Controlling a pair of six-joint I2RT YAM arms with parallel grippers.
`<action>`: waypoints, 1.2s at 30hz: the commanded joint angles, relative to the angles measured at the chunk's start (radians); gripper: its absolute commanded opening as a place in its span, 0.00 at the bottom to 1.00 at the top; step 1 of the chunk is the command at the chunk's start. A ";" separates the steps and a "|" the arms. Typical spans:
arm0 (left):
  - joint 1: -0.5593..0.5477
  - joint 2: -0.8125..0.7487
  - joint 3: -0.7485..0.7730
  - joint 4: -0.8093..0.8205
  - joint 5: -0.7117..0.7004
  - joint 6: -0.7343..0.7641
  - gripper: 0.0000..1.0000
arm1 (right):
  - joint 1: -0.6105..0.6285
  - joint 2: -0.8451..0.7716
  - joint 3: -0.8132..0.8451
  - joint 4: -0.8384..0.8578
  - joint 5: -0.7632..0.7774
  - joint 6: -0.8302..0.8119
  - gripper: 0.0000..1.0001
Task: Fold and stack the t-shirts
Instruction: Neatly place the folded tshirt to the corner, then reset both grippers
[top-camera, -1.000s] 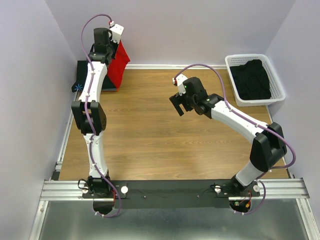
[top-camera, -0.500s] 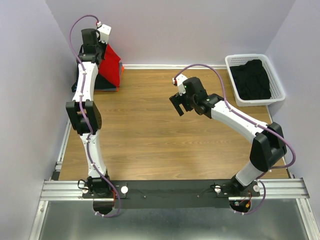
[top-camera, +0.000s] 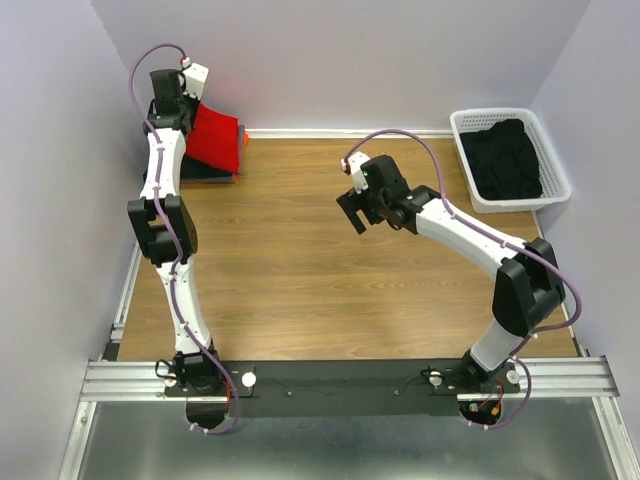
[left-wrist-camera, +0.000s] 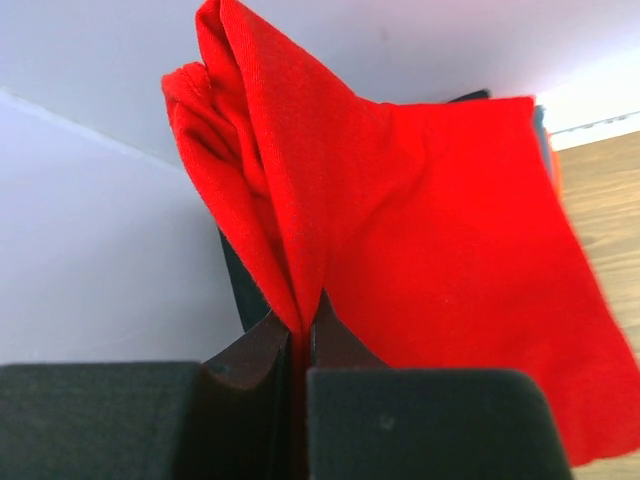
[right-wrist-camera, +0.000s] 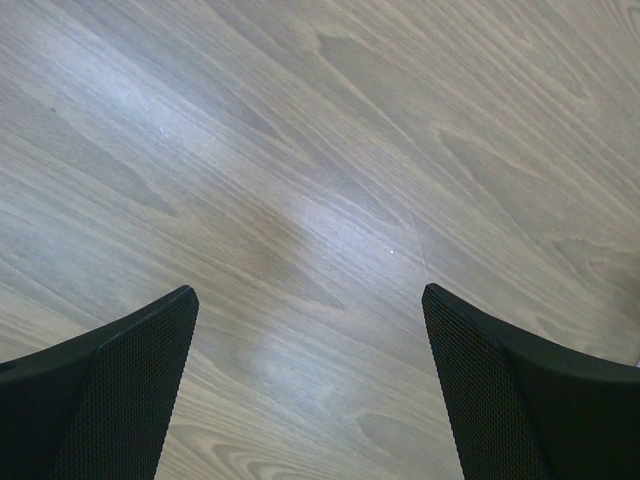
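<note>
We counted two arms, two grippers, one red shirt and one basket. At the far left, the left gripper (left-wrist-camera: 303, 322) reached into the back-left corner, its jaws pressed together on a fold of the red shirt (left-wrist-camera: 430, 230). The cloth bunched above the fingers and spread flat to the right. In the top view the shirt hung from the gripper down onto a low dark pile (top-camera: 203, 174) by the back wall, and we could not tell how many black shirts that pile held. Towards the middle, the right gripper (top-camera: 352, 212) hovered above the table (top-camera: 290, 280) with its jaws wide apart, and only wood showed between the fingers. At the far right, near the back corner, stood the white lattice basket (top-camera: 556, 160), well apart from both grippers. It held a heap of black cloth (top-camera: 505, 160), and we could not count the pieces. The table was a wood-grain board. Plain pale lilac walls closed it on the left, back and right. A metal rail (top-camera: 340, 372) ran along the near edge and carried both arm bases.
</note>
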 joint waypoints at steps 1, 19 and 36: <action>0.035 0.036 0.058 0.066 0.002 0.053 0.00 | -0.004 0.024 0.035 -0.029 -0.017 0.013 1.00; 0.069 0.111 0.068 0.135 -0.100 0.134 0.37 | -0.006 0.049 0.067 -0.053 -0.015 0.019 1.00; 0.009 -0.243 -0.006 -0.069 0.004 0.082 0.93 | -0.165 -0.150 0.026 -0.065 -0.046 0.028 1.00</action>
